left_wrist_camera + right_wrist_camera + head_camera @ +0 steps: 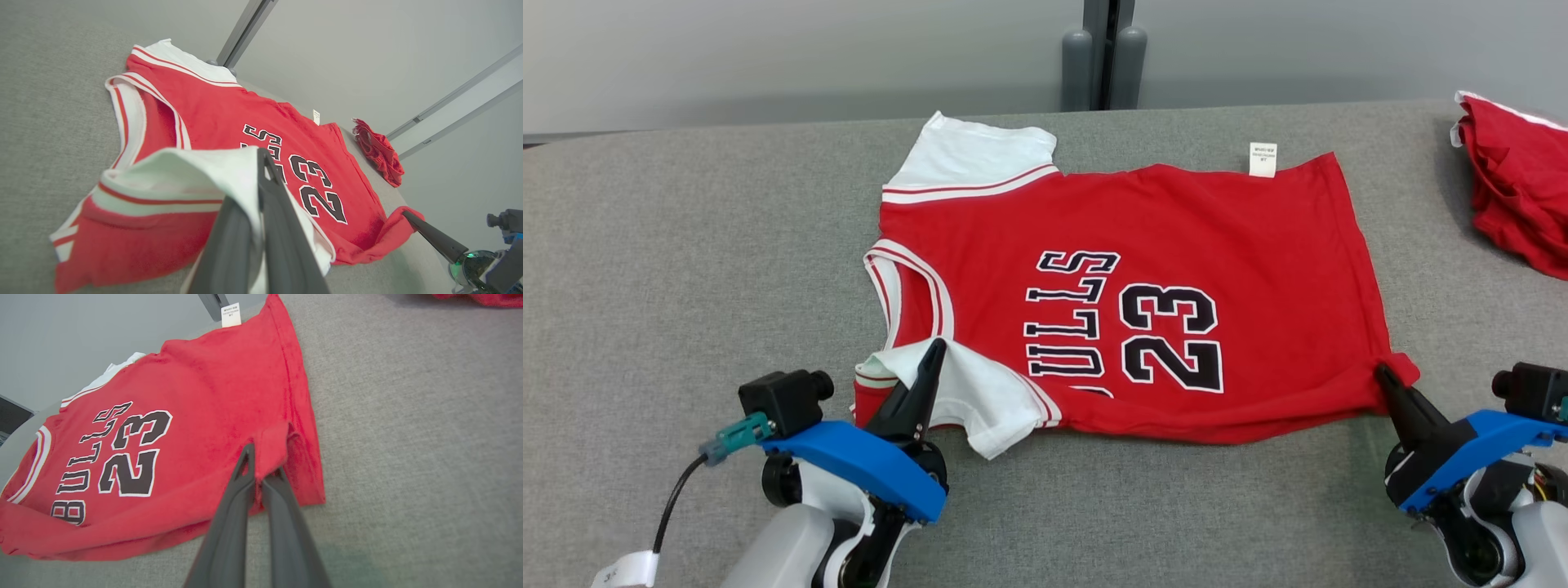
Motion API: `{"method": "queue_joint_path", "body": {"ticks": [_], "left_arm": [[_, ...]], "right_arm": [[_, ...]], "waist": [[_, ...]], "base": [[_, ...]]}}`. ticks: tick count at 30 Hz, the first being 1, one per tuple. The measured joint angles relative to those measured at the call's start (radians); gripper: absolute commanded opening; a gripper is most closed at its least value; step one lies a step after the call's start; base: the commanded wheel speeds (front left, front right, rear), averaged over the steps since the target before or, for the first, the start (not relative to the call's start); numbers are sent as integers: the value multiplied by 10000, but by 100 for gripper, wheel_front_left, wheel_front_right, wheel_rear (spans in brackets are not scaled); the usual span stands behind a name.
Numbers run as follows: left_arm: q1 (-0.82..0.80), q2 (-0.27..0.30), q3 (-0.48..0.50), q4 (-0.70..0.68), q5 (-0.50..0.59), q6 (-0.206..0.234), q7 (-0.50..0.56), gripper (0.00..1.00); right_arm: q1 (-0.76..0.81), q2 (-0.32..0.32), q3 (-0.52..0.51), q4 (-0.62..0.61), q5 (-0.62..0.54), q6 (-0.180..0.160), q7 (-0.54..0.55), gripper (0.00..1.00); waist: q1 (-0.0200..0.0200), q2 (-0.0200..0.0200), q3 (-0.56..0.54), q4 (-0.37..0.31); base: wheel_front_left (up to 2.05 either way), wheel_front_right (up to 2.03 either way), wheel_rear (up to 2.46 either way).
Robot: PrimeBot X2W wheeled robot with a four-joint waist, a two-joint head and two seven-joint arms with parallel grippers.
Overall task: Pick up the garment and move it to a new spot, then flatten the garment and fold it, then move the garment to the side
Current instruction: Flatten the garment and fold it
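Note:
The garment (1160, 245) is a red jersey with white sleeves and black "BULLS 23" print, spread sideways on the grey table. Its near edge is lifted and curled over. My left gripper (934, 349) is shut on the near white sleeve; in the left wrist view the white cloth (196, 171) drapes over the gripper (263, 157). My right gripper (1382, 374) is shut on the near hem corner, and the right wrist view has the red fabric (269, 445) pinched in the gripper (261, 465). My right gripper (405, 214) is also in the left wrist view.
Another red garment (1515, 188) lies crumpled at the table's far right edge. The grey padded table (686, 269) has open room to the left and along the near side. A wall with a dark post (1104, 53) stands behind.

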Motion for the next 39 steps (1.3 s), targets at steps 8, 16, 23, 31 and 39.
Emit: {"method": "queue_joint_path", "body": {"ticks": [8, 16, 23, 31, 39], "left_arm": [[-1228, -109, -159, 1229, -79, -236, 167, 0], [-2204, -169, -378, 2322, -54, -349, -96, 75], [-2605, -293, -600, 3154, 257, -355, -823, 100], [-2065, -4, -614, 3632, 372, -368, -1618, 100], [-1205, 368, -802, 3806, 1129, -63, -1908, 100]], "right_arm": [[-1178, -109, 324, 1080, -31, 0, -113, 0], [-2058, -222, 612, 2061, -29, 0, -583, 100], [-2254, -430, 1083, 2456, -104, 0, -1390, 100], [-1751, -909, 1499, 2564, -148, 0, -2100, 100], [-1267, -1197, 1664, 2792, -293, 0, -2203, 100]], "waist": [[1, 0, 374, 16], [0, 1, 571, -20], [0, 0, 563, 30], [-2, -2, 86, 62], [-2, -2, -142, 14]], "base": [[0, 0, 0], [0, 0, 0], [0, 0, 0], [0, 0, 0], [0, 0, 0]]}}
